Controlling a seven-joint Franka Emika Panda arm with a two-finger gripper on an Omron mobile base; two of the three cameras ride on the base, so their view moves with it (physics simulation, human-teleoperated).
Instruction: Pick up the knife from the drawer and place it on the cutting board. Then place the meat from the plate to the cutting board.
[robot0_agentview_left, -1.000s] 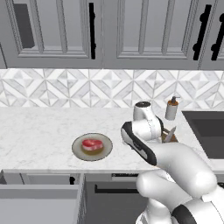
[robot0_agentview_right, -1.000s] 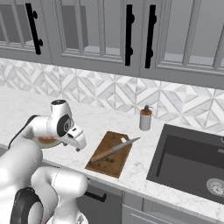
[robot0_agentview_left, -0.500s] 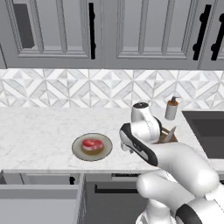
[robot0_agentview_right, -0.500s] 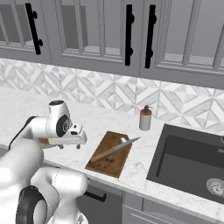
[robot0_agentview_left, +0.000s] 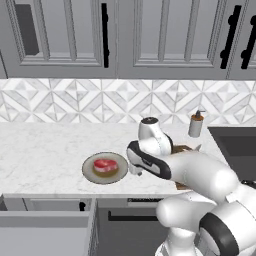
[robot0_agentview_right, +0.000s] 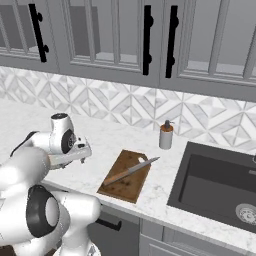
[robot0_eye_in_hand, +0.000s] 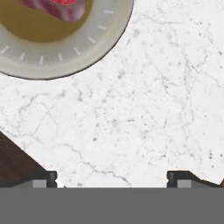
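Right now the gripper hangs over bare marble desk w/ its jaws spread wide, nothing between them; in the hand view the two dark fingertips sit far apart at the bottom edge. The plate shows at the top left of that view, beige rim w/ brown centre, and a bit of the meat sits on it, red w/ pale streaks. A dark brown corner at the lower left of the hand view looks like the floor beyond the desk's front edge, tho only a sliver is visible. From the left base view the plate lies on the desk near the front edge, meat in its middle, and the white arm's hand sits just beside it to the right. The drawer stands pulled out below the desk at lower left. From the right base view the cutting board lies on the desk betw. the arm and the black sink, and the knife rests diagonally across it, wooden handle toward the front, grey blade pointing toward a small soap bottle near the tiled wall. Grey cabinet doors w/ black handles hang above.
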